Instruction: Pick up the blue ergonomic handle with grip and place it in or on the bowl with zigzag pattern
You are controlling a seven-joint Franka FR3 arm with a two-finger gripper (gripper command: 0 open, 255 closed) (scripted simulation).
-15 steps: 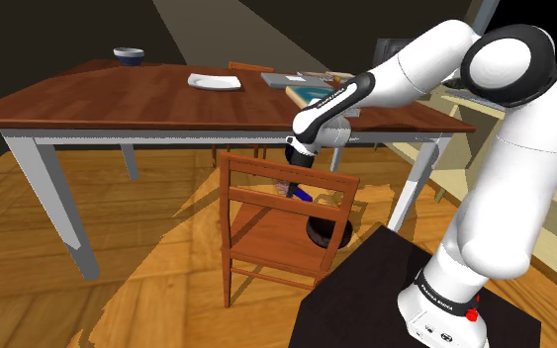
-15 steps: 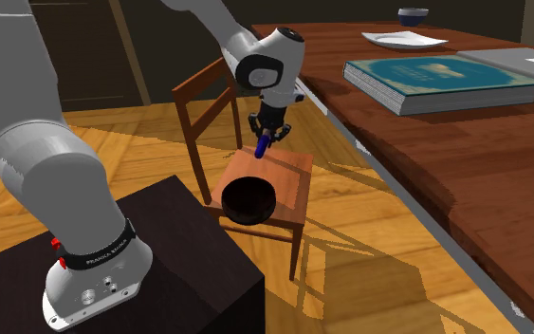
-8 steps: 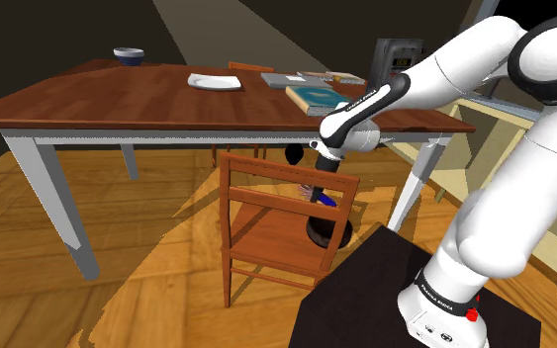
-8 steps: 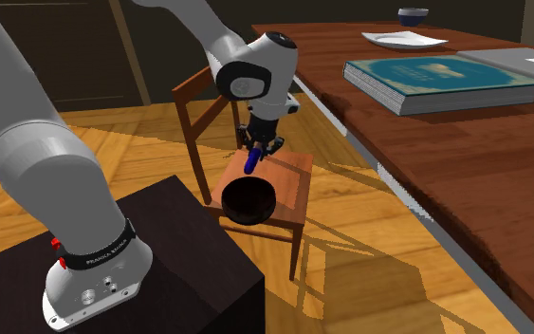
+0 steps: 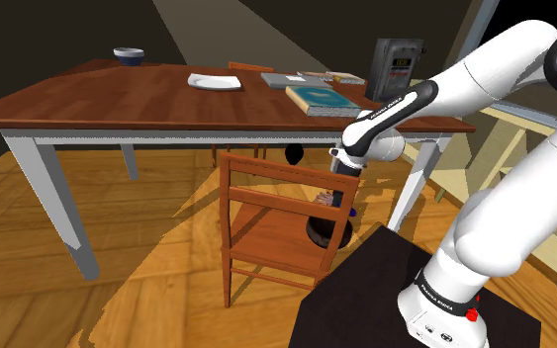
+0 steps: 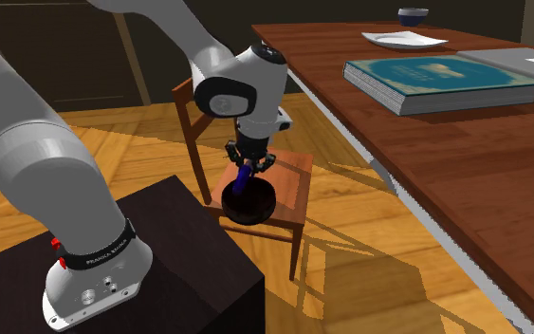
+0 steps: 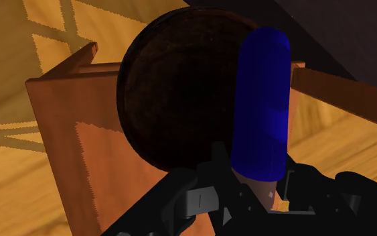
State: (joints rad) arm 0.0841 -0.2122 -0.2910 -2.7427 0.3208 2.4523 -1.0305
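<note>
Over the wooden chair (image 6: pixel 295 178), just beside the dark stand (image 6: pixel 165 256), you have the gripper (image 6: pixel 247 169) with its fingers clamped on one end of the blue handle (image 7: pixel 264 107). The handle hangs down over the mouth of the dark bowl (image 7: pixel 173 94) on the chair seat. Wooden planks cover the floor (image 5: pixel 147 287), and a dark wall (image 6: pixel 75 57) stands behind. On the brown, white-legged worktop (image 5: pixel 108 99) lie a teal-covered book (image 6: pixel 445 76), a white plate (image 5: pixel 214 81) and a small bowl (image 5: pixel 128 54). White lettering on the arm's base band (image 6: pixel 92 254) begins "FRANKA"; the rest is too small to read.
</note>
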